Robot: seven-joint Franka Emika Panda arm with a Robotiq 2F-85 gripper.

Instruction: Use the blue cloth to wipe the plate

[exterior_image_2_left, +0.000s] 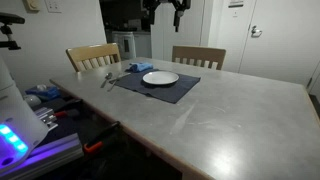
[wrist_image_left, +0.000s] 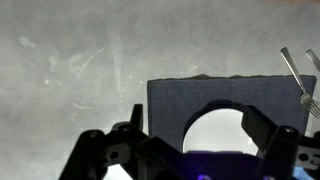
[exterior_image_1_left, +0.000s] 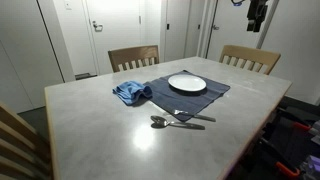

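Observation:
A white plate (exterior_image_1_left: 187, 83) sits on a dark blue placemat (exterior_image_1_left: 200, 97) on the grey table; it shows in both exterior views (exterior_image_2_left: 160, 77) and in the wrist view (wrist_image_left: 215, 130). A crumpled blue cloth (exterior_image_1_left: 131, 93) lies next to the placemat, also seen in an exterior view (exterior_image_2_left: 139, 68). My gripper (exterior_image_1_left: 257, 17) hangs high above the table, far from the cloth, and appears in an exterior view (exterior_image_2_left: 165, 12) too. In the wrist view its fingers (wrist_image_left: 195, 135) are spread apart and empty, straddling the plate below.
A spoon and fork (exterior_image_1_left: 172, 121) lie on the table by the placemat's edge, visible in the wrist view (wrist_image_left: 300, 75). Two wooden chairs (exterior_image_1_left: 133, 58) (exterior_image_1_left: 250, 58) stand at the far side. Another chair back (exterior_image_1_left: 15, 135) is at the near corner.

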